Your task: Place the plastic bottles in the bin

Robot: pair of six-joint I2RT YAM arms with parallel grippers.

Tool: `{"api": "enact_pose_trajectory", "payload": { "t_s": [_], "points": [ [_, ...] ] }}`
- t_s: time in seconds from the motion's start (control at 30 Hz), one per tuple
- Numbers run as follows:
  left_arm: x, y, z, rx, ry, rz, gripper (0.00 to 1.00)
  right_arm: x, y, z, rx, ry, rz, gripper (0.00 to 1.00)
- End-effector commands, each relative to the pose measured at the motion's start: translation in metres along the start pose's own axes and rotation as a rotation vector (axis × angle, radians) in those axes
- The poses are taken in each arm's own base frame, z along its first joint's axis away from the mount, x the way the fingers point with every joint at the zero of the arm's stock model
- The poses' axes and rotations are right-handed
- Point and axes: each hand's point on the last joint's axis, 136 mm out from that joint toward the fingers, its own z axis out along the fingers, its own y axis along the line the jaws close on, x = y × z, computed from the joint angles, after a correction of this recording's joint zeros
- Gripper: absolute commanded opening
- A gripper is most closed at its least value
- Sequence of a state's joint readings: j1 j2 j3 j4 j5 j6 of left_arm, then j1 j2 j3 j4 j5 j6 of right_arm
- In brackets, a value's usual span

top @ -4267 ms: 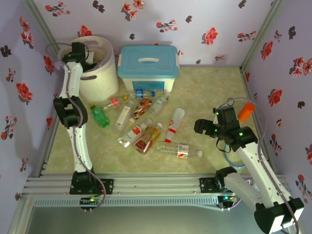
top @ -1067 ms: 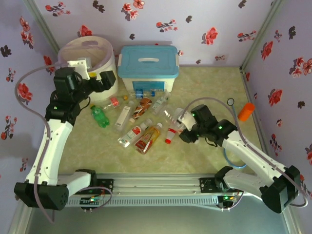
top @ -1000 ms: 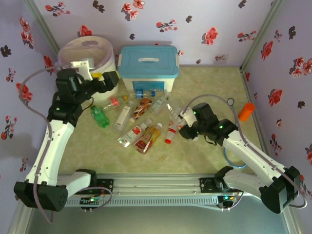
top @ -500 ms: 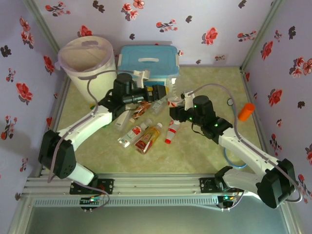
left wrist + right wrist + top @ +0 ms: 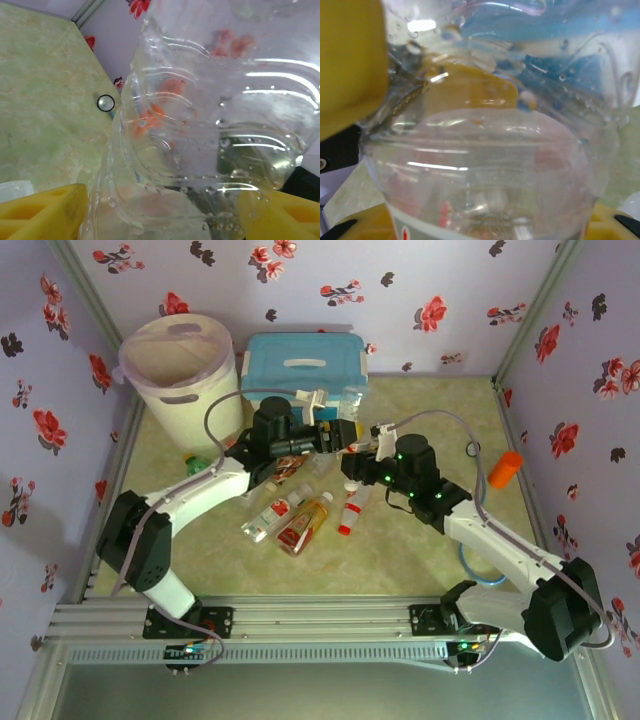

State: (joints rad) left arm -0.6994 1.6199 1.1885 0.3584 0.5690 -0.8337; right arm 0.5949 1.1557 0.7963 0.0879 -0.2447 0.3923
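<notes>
Clear bottle (image 5: 353,432) mid-scene, just in front of blue-lid box (image 5: 300,365), well apart from bin (image 5: 200,412) at rear L. R gripper (image 5: 362,453) pinching it, yellow fingers (image 5: 347,60) tight on its wall. L gripper (image 5: 340,436) fingers (image 5: 40,212) either side of same bottle; can't tell if clamped. Other bottles (image 5: 303,525) lying on table (image 5: 430,410) nearby.

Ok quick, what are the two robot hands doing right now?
Left gripper: around the clear bottle, but whether it grips yet cannot be told.
Right gripper: closed, holding the same clear bottle.
</notes>
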Motion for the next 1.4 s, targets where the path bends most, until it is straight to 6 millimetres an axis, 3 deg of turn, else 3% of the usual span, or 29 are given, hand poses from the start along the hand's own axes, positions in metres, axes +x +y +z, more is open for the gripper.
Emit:
{"api": "enact_pose_trajectory", "payload": {
  "t_s": [0.0,0.07,0.17,0.3,0.37,0.57,0.67,0.73,0.77,0.97,1.07,1.13,1.37],
  "points": [
    [-0.009,-0.014,0.009,0.062,-0.02,0.004,0.71,-0.009,0.021,0.001,-0.101,-0.038,-0.011,0.33],
    [-0.007,-0.011,0.012,0.06,-0.012,-0.003,0.71,-0.01,0.022,0.001,-0.106,-0.042,-0.007,0.33],
    [-0.005,-0.009,0.014,0.06,-0.002,-0.006,0.83,-0.01,0.024,0.001,-0.115,-0.037,-0.004,0.33],
    [-0.004,-0.006,0.017,0.052,0.008,-0.008,0.87,-0.009,0.023,0.002,-0.114,-0.033,-0.004,0.34],
    [-0.003,-0.003,0.018,0.045,0.012,-0.007,0.83,-0.008,0.023,0.002,-0.113,-0.031,-0.004,0.34],
    [-0.002,0.001,0.02,0.038,0.017,-0.004,0.58,-0.008,0.023,0.002,-0.115,-0.028,-0.005,0.35],
    [-0.004,0.001,0.019,0.029,0.019,0.0,0.57,-0.007,0.021,0.001,-0.104,-0.021,-0.012,0.46],
    [-0.007,0.002,0.017,0.026,0.013,0.003,0.56,-0.004,0.018,-0.002,-0.088,-0.011,-0.017,0.67],
    [-0.009,0.002,0.015,0.025,0.009,0.0,0.56,-0.003,0.017,-0.004,-0.081,0.002,-0.024,0.71],
    [-0.026,0.005,0.001,-0.013,-0.012,0.029,0.54,0.0,-0.001,-0.034,0.016,0.011,-0.07,0.88],
    [-0.042,0.006,-0.01,-0.035,-0.036,0.063,0.54,-0.001,-0.006,-0.049,0.038,-0.002,-0.055,0.92],
    [-0.064,0.004,-0.025,-0.062,-0.07,0.1,0.53,0.001,-0.01,-0.057,0.059,0.001,-0.038,0.94],
    [-0.154,-0.019,-0.11,-0.167,-0.249,0.219,0.44,0.007,-0.022,-0.064,0.11,0.002,-0.016,0.94]
  ]
}}
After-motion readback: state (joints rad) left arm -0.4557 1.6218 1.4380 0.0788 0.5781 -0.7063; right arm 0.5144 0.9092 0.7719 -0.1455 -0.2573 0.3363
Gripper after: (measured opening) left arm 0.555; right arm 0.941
